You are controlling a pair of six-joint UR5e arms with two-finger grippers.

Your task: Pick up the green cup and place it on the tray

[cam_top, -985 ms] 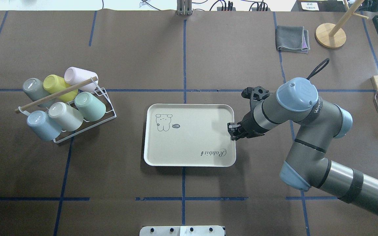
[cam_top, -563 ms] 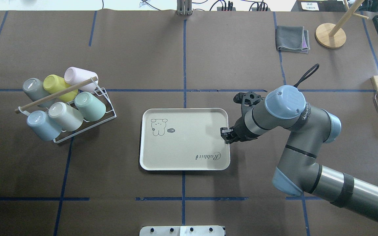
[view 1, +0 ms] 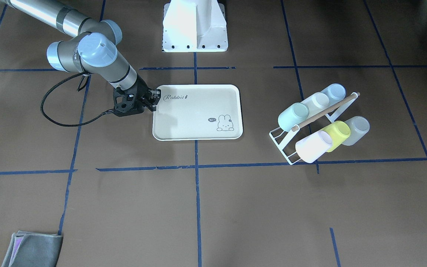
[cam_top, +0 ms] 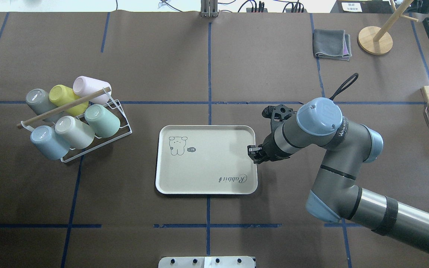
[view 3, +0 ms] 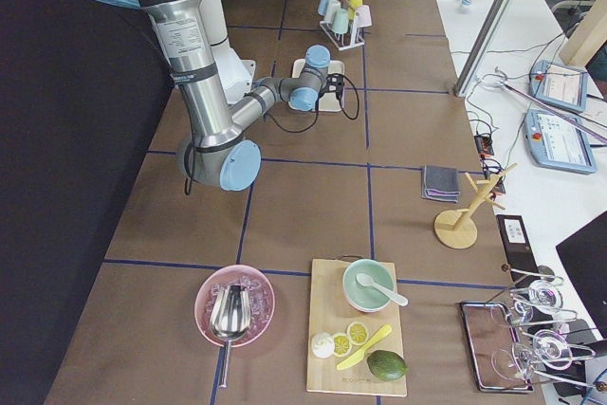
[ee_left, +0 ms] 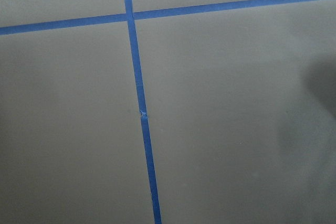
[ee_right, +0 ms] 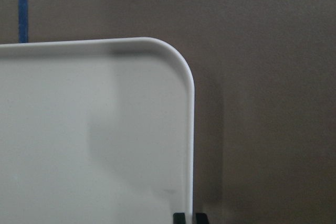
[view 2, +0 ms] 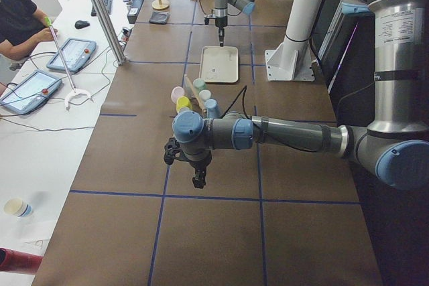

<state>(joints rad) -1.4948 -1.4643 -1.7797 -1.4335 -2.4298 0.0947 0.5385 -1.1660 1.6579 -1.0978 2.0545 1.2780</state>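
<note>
Right wrist-mounted view gives what the others do not: two black fingertips (ee_right: 179,217) of the right gripper (ee_right: 188,217) sit close together astride the raised rim of the tray (ee_right: 94,145), one inside and one outside, just short of a rounded corner. The gripper pinches that rim and holds nothing else. Overhead exterior only places this gripper at the tray's right short edge, toward the far corner, with the fingers too small to read. That view does show the whole tray: cream-white, flat on the table (cam_top: 274,56), with a bunny drawing at far left and "Rabbit" script at near right.

The green cup (cam_top: 102,121) is pale mint, handleless and slightly tapered. It lies tilted on the white wire rack (cam_top: 128,129) with its base toward the overhead camera. It sits at the end of the near row closest to the tray, touching the cream cup (cam_top: 73,132) and just beside the wooden dowel (cam_top: 63,108). It is well apart from the tray, on the robot's left.

Exterior left alone shows the left gripper (view 2: 199,180), pointing down over the table on the side of the rack away from the tray. Whether it is spread or pressed together cannot be told. Left wrist-mounted view shows only brown table cover and blue tape (ee_left: 137,93).
</note>
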